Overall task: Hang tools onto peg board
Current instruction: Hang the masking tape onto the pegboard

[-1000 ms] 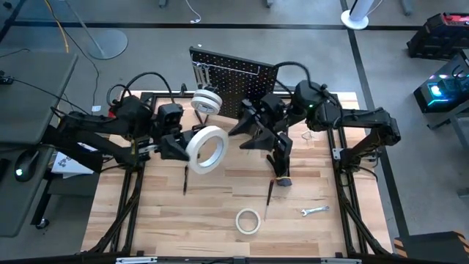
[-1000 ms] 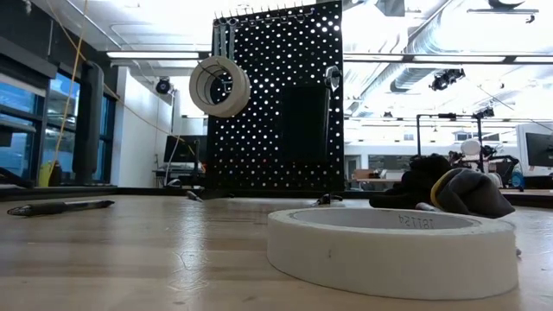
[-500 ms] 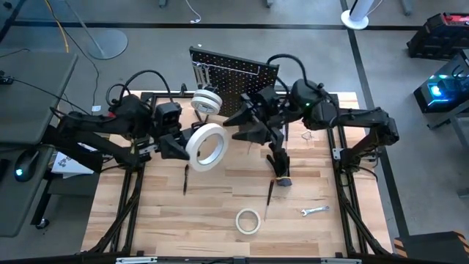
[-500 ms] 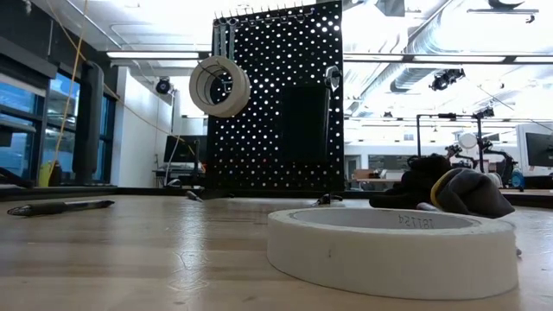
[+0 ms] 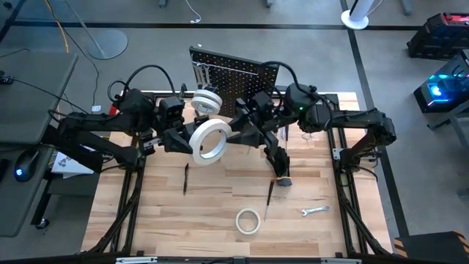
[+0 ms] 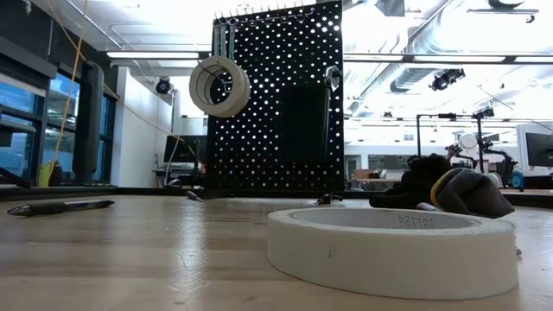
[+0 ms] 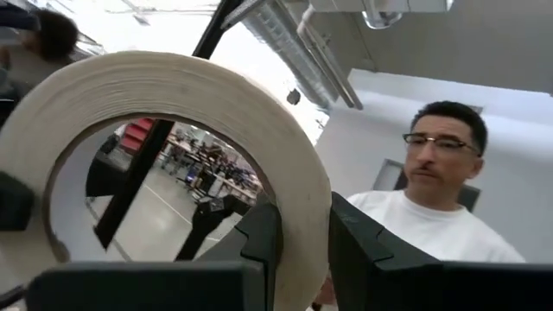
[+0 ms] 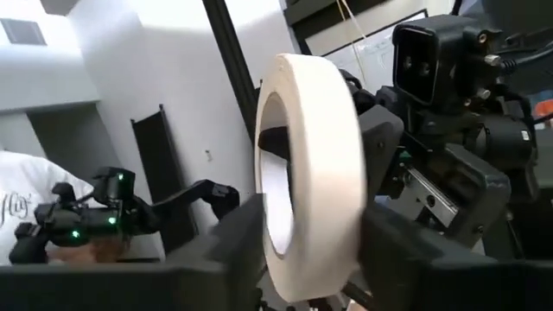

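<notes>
A large white tape roll [image 5: 209,139] hangs in the air in front of the black peg board [image 5: 234,77]. My left gripper [image 5: 192,141] is shut on its left side. My right gripper [image 5: 229,136] is closing on its right side. A second tape roll [image 6: 219,85] hangs from a hook at the peg board's upper left. On the table lie a third roll [image 5: 248,221], a silver wrench [image 5: 315,211], two screwdrivers [image 5: 186,178] [image 5: 270,192] and a black glove bundle [image 6: 449,190]. My left gripper pinches the roll's wall [image 7: 302,207], one finger [image 7: 259,246] inside the hole and one [image 7: 359,246] outside. It comes from the table's left, about level. The roll stands on edge, lifted clear of the table. My right gripper comes from the table's right, about level. Its two fingers [image 8: 238,242] lie on either flat side of the roll's band [image 8: 315,199], across the tape's width. They are not yet tight against it. The roll stays upright and clear of the table.
A person in a white shirt [image 7: 432,207] stands beyond the table. The peg board carries a small black bin [image 6: 302,121]. The near half of the wooden table [image 5: 220,202] holds only the scattered tools and the third tape roll.
My left gripper has carried the roll a little toward the table's right and far edge, toward the peg board. My right gripper has come toward the table's left up to the roll, and its fingers now stand around the roll's band.
</notes>
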Action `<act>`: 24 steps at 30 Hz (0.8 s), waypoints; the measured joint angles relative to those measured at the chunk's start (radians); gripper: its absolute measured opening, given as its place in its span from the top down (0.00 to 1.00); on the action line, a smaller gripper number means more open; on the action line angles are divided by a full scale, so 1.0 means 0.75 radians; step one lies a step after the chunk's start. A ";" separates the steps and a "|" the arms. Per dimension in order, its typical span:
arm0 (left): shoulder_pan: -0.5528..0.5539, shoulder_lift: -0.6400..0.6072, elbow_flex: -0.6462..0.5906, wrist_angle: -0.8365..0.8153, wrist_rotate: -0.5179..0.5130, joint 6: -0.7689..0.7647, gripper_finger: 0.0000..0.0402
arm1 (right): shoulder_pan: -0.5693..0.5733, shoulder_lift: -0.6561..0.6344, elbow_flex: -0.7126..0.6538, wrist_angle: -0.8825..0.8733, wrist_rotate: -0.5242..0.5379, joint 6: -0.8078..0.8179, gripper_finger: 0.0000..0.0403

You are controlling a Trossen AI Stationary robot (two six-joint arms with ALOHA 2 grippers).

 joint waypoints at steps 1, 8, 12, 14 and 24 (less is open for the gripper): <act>0.008 -0.002 0.000 0.002 0.016 -0.009 0.86 | 0.003 0.000 0.000 -0.002 0.006 -0.012 0.70; 0.090 -0.018 0.004 -0.112 0.075 -0.038 0.75 | 0.005 -0.016 -0.001 -0.044 0.052 -0.053 0.88; 0.175 -0.114 0.002 -0.547 0.148 0.128 0.70 | 0.007 -0.081 -0.001 -0.308 0.133 -0.133 0.88; 0.218 -0.192 -0.001 -0.832 0.045 0.256 0.70 | 0.007 -0.116 -0.001 -0.477 0.212 -0.157 0.88; 0.177 -0.638 -0.241 -1.274 -0.663 0.323 0.71 | 0.061 -0.011 0.002 -0.940 0.455 -0.168 0.88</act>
